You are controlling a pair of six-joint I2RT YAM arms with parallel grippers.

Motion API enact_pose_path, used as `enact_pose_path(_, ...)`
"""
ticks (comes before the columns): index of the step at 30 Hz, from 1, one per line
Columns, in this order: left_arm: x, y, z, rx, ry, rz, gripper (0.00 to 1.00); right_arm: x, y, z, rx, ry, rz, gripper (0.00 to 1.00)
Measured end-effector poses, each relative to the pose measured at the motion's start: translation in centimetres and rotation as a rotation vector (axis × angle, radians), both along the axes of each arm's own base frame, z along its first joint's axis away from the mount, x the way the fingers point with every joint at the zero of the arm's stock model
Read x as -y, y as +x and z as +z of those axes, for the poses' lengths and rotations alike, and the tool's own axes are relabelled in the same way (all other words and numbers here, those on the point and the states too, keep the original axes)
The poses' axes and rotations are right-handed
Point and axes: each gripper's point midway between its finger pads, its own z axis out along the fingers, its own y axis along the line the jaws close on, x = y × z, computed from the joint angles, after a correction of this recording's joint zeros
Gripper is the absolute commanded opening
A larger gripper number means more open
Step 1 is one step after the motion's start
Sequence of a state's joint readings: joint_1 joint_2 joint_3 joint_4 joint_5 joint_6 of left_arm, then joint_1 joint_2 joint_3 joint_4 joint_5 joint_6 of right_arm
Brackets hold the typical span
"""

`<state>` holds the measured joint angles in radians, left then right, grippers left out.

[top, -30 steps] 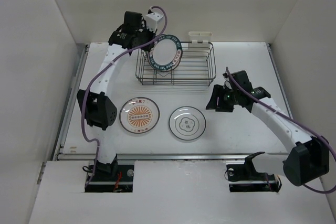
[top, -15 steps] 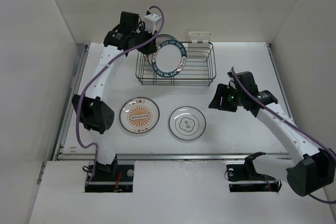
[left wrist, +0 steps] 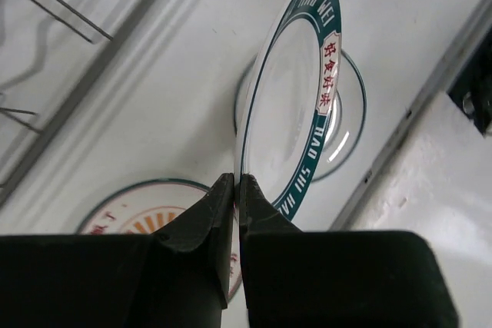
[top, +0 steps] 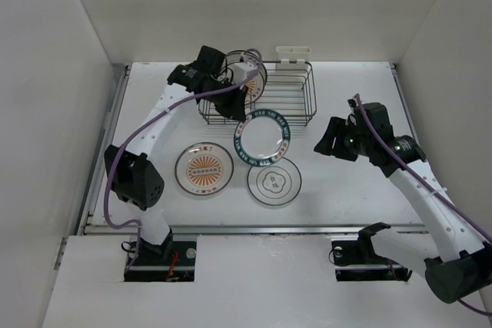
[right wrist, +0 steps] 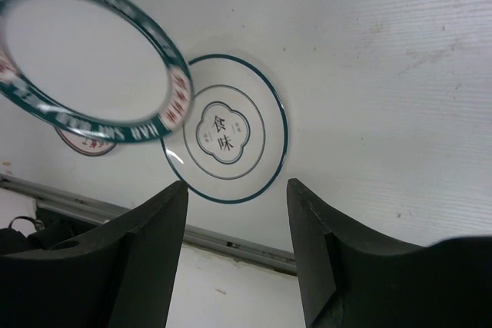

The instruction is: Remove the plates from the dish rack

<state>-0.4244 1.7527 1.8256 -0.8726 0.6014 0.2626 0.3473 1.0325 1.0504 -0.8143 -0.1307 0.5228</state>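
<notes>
My left gripper (top: 239, 118) (left wrist: 237, 183) is shut on the rim of the plate with the wide dark-teal band (top: 263, 137) (left wrist: 290, 109). That plate hangs tilted in the air, in front of the dish rack (top: 288, 105). It partly overlaps a thin-rimmed white plate (top: 274, 182) (right wrist: 227, 130) that lies flat on the table. An orange-sunburst plate (top: 204, 167) (left wrist: 142, 219) lies flat to the left of that one. My right gripper (top: 326, 144) (right wrist: 236, 187) is open and empty, to the right of the plates. The teal-band plate (right wrist: 84, 55) also shows at the upper left of the right wrist view.
A small white holder (top: 293, 53) sits on the rack's far edge. The left arm's purple cable (top: 165, 109) loops over the rack's left end. A metal rail (top: 254, 228) marks the table's near edge, and white walls stand on three sides.
The left arm has lifted the teal-band plate out of the rack and swung it forward and down over the table. The right arm has drawn back slightly to the right.
</notes>
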Motion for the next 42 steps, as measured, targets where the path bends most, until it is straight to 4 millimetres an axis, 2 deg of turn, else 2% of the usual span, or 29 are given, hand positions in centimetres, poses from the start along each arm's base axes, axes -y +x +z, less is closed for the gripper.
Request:
enact_pose_path(4,1.3,-3.6,-4.3,-0.118,0.072,-0.092,0.00,0.3,-0.1,2.6,0.069,0.019,-0.019,0.60)
enact_pose_path(7,2.6,-5.1,-6.5,-0.166,0.109,-0.155,0.00,0.5,-0.3,3.3,0.087,0.022,-0.025,0.60)
enact_pose_path(11,3.9,-6.3,-9.6,-0.232,0.151,-0.212,0.00,0.7,-0.6,2.9,0.066,0.015,-0.031,0.60)
enact_pose_path(16,4.7,-6.6,-13.2,-0.316,0.196,-0.239,0.00,0.8,-0.8,2.8,0.058,0.012,-0.033,0.60)
enact_pose_path(20,5.0,-6.6,-15.2,-0.353,0.247,-0.263,0.27,0.8,-0.8,2.7,0.055,0.011,-0.033,0.60)
enact_pose_path(21,5.1,-6.6,-15.6,-0.356,0.258,-0.272,0.36,0.8,-0.9,2.7,0.054,0.010,-0.033,0.60)
enact_pose_path(22,5.1,-6.8,-15.8,-0.358,0.267,-0.280,0.55,0.8,-0.9,2.7,0.053,0.010,-0.034,0.60)
enact_pose_path(24,5.0,-7.0,-16.0,-0.361,0.283,-0.291,0.67,0.8,-0.9,2.7,0.053,0.010,-0.034,0.60)
enact_pose_path(27,5.1,-7.3,-15.8,-0.360,0.290,-0.298,0.72,0.8,-0.9,2.7,0.053,0.010,-0.034,0.61)
enact_pose_path(31,4.9,-6.9,-14.9,-0.330,0.294,-0.279,0.72,0.8,-0.7,2.5,0.049,0.006,-0.034,0.64)
enact_pose_path(33,4.6,-6.5,-13.5,-0.296,0.286,-0.254,0.74,0.8,-0.2,2.5,0.042,-0.008,-0.037,0.69)
enact_pose_path(35,3.9,-5.6,-11.4,-0.239,0.271,-0.199,0.79,0.7,0.9,2.9,0.048,-0.025,-0.038,0.70)
enact_pose_path(38,1.2,-2.9,-7.1,-0.122,0.253,-0.048,0.81,0.0,3.8,4.9,0.097,-0.039,-0.030,0.70)
enact_pose_path(41,-3.3,0.9,-2.5,0.012,0.235,0.160,0.85,-1.7,8.6,7.9,0.193,-0.034,-0.001,0.70)
enact_pose_path(42,-5.4,2.3,-1.1,0.052,0.232,0.242,0.85,-2.3,10.4,8.9,0.219,-0.035,0.015,0.70)
